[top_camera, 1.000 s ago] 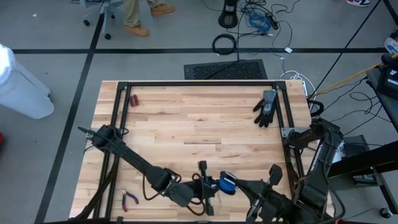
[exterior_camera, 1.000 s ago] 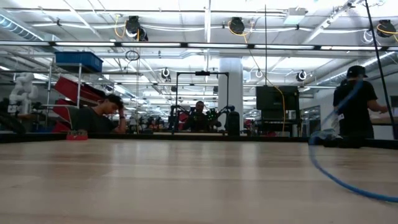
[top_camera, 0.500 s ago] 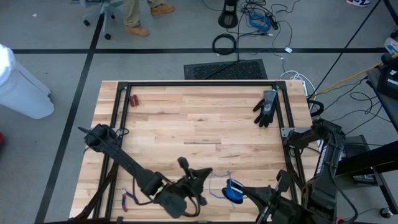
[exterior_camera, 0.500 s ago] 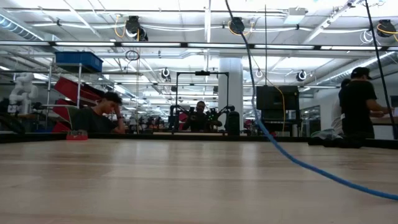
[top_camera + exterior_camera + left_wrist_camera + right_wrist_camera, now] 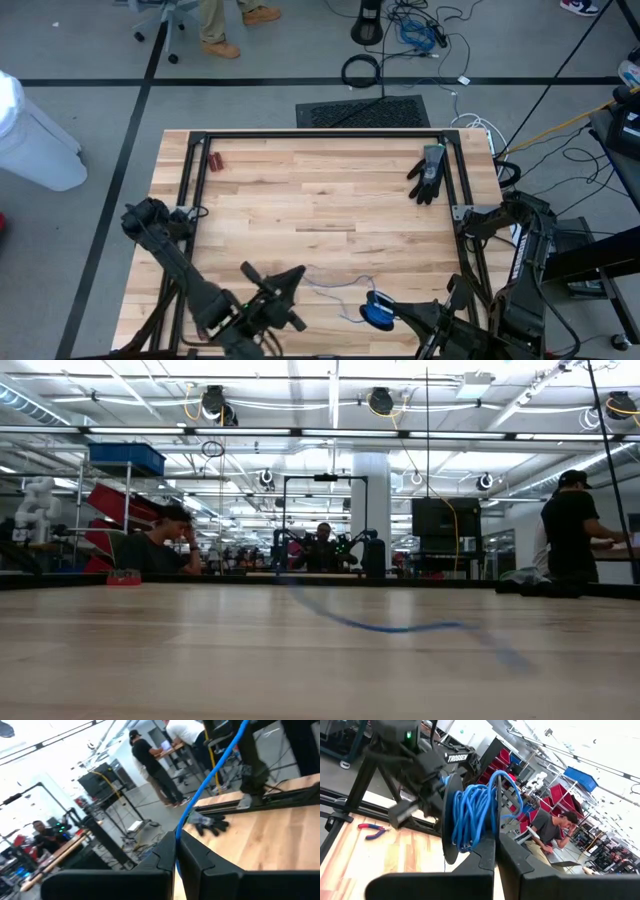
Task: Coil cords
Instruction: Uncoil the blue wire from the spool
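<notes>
From above, your one cord [image 5: 335, 287] trails left from its blue coil [image 5: 377, 309] at the near edge toward the left gripper [image 5: 290, 280], its long axis running left-right; the right gripper [image 5: 432, 335] sits nearer the coil.

Low down, a single blue strand crosses the table [image 5: 150, 650].

Left wrist: fingers pinch the strand.

Right wrist: fingers clamp the coil.

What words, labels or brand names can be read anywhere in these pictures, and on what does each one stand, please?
"TROSSEN": white letters on the dark body of the left arm, seen in the right wrist view just behind the coiled blue cord.
Nothing else can be read: the signs and screens in the room behind the table are too small or blurred, and the black glove shows no legible marking.
</notes>
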You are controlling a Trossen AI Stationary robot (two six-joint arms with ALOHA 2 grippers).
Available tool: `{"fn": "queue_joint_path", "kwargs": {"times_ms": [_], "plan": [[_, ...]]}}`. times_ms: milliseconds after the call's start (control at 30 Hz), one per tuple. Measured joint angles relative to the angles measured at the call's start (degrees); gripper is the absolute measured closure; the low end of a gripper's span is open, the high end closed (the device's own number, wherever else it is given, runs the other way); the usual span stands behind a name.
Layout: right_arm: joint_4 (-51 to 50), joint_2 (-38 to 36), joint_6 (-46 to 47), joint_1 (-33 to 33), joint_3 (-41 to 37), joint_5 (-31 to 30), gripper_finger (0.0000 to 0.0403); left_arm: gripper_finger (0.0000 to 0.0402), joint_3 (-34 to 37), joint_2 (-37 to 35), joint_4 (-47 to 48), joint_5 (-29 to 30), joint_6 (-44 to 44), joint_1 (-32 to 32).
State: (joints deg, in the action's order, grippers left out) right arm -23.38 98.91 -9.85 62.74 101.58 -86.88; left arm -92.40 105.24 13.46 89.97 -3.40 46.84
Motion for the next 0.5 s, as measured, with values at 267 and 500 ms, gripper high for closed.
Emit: {"fn": "queue_joint_path", "kwargs": {"times_ms": [267, 500], "plan": [[-1.73, -0.02, 1.65, 0.00, 0.00, 0.01, 0.0403, 0.0382, 0.00, -3.56, -5.66, 0.12, -0.43, 5.54], [-3.02, -0.02, 2.11, -0.41, 0.00, 0.14, 0.0403, 0.0391, 0.00, -4.33, -12.82, 0.07, -6.99, 8.11]]}}
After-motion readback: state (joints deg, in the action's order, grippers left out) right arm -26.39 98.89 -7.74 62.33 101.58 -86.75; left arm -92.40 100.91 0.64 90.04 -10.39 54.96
